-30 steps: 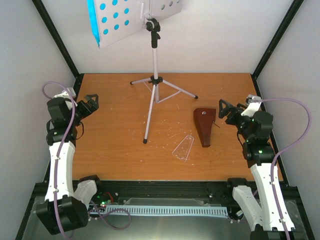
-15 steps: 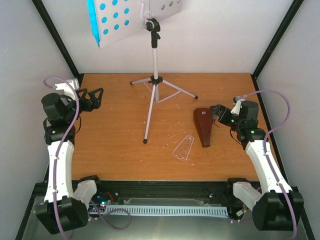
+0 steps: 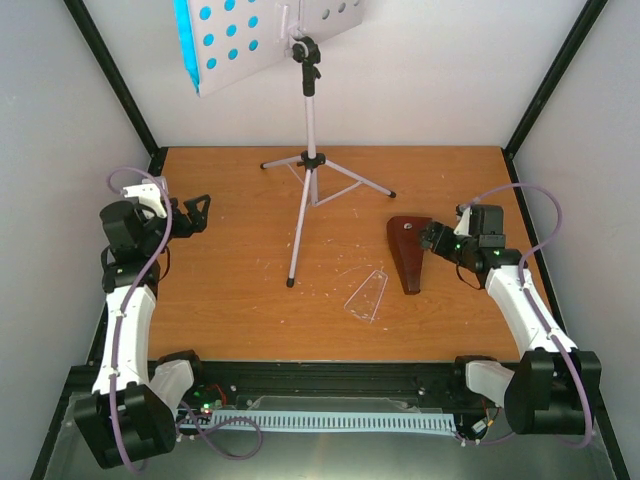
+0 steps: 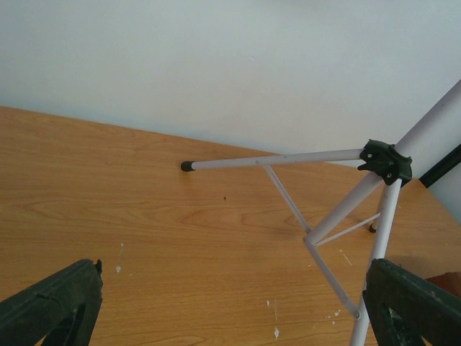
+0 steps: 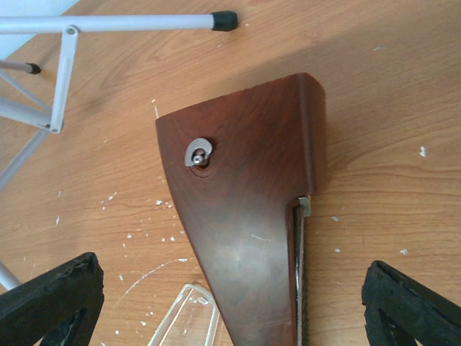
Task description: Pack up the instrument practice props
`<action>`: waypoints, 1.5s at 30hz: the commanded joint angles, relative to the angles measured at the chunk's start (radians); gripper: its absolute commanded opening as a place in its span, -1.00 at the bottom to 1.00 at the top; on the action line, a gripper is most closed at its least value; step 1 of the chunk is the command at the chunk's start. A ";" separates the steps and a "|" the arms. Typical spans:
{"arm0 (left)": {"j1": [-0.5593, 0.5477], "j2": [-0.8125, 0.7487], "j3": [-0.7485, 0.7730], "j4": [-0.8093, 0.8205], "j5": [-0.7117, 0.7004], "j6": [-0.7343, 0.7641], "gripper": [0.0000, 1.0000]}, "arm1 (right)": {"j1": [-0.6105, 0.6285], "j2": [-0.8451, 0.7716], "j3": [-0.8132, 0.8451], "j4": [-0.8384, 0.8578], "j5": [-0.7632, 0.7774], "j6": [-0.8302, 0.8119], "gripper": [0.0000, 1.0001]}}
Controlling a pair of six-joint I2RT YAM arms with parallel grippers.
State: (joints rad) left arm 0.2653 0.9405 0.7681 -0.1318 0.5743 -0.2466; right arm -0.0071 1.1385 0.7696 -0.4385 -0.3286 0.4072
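Note:
The white tripod music stand stands at the back middle of the table. Its hole-punched desk is tilted up high, with a blue music sheet behind its left half; I cannot make out a white sheet. The brown metronome lies flat on the table. Its clear cover lies apart, to its near left. My right gripper is open and hovers over the metronome, with the cover at the lower left. My left gripper is open and empty, left of the stand's legs.
The wooden table has black frame posts at its back corners and white walls around it. The stand's three legs spread over the back middle; the front leg's foot reaches toward the table's centre. White flecks dot the wood.

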 commanded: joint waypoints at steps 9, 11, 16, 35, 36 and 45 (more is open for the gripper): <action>0.000 0.066 0.036 -0.007 0.012 0.016 0.99 | -0.002 0.064 0.048 -0.132 0.103 -0.118 0.01; 0.000 0.079 0.044 -0.016 0.015 0.016 0.99 | -0.002 0.060 0.037 -0.121 0.082 -0.121 -0.12; 0.000 0.051 0.037 -0.017 0.005 0.029 0.99 | -0.002 0.043 0.017 -0.095 0.048 -0.133 0.00; 0.000 0.030 0.032 -0.002 0.047 0.053 0.99 | 0.370 -0.275 -0.329 0.112 0.306 0.182 0.79; 0.000 0.032 0.033 -0.003 0.047 0.053 0.99 | 0.385 -0.256 -0.336 0.126 0.328 0.194 0.79; 0.000 0.011 0.031 -0.002 0.065 0.048 0.99 | 0.456 -0.112 -0.343 0.152 0.475 0.149 0.71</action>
State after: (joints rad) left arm 0.2653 0.9730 0.7677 -0.1497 0.6212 -0.2214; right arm 0.4305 0.9939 0.4328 -0.3363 0.0608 0.5587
